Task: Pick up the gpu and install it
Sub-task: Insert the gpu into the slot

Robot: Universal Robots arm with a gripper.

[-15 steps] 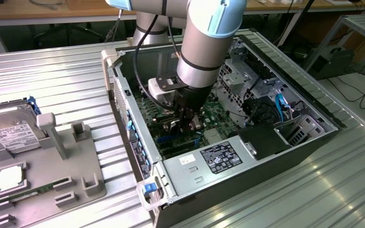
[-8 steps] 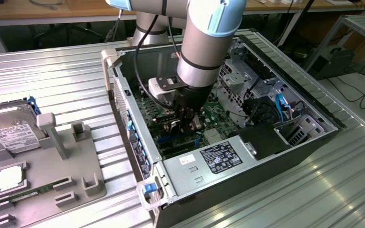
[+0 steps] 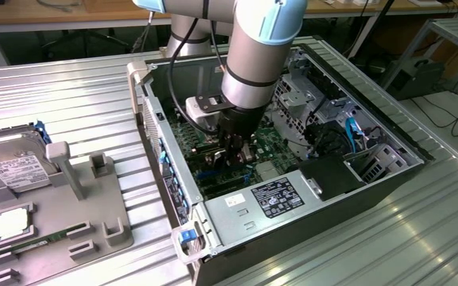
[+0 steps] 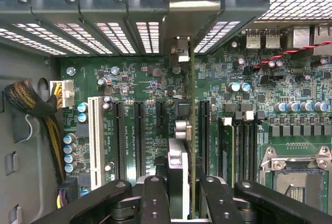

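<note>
We count one graphics card between the jaws, one open computer case, and one motherboard beneath the jaws. Away from the jaws, outside the case, lie one hard drive and one grey parts tray.

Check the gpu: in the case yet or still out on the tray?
In the case. The gripper is shut on the gpu, holding it edge-on over the motherboard slots. Whether it is fully seated: cannot tell.
</note>
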